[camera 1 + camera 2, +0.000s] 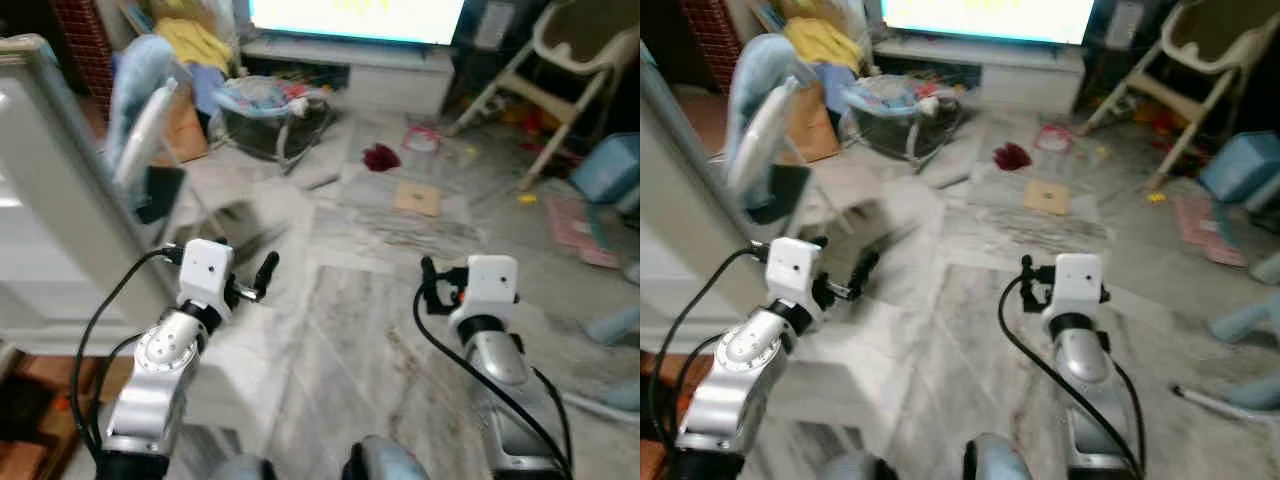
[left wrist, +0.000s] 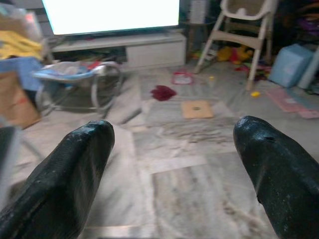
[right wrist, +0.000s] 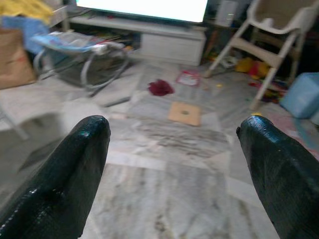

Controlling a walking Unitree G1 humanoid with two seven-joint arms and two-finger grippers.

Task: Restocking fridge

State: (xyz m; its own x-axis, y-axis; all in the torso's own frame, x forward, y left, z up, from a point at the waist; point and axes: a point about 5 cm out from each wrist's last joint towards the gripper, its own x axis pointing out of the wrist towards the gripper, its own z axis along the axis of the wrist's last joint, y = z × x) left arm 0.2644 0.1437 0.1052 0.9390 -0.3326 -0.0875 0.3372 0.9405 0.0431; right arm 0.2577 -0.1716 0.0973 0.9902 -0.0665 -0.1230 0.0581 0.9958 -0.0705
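Both arms are reaching forward over a marbled grey floor (image 1: pixel 340 330) in a living room. The left gripper (image 1: pixel 262 278) is sitting at lower left of the left eye view, its jaws spread wide with nothing between them; the left wrist view is showing the two black fingers (image 2: pixel 65 184) far apart with bare floor in the gap. The right gripper (image 1: pixel 432 280) is sitting at lower right centre, its jaws likewise standing wide and holding nothing.

A tall white panel (image 1: pixel 60 200), possibly the fridge door though I cannot tell, is leaning along the left edge, just beside the left gripper and outside its jaws.

Further off, a baby bouncer (image 1: pixel 270 105) is resting at upper centre-left, a white TV stand (image 1: pixel 350 60) is running along the top, and a high chair (image 1: pixel 570 70) is standing at upper right. A brown cardboard square (image 1: pixel 417 197) and a dark red cloth (image 1: pixel 381 157) are lying on the floor ahead.
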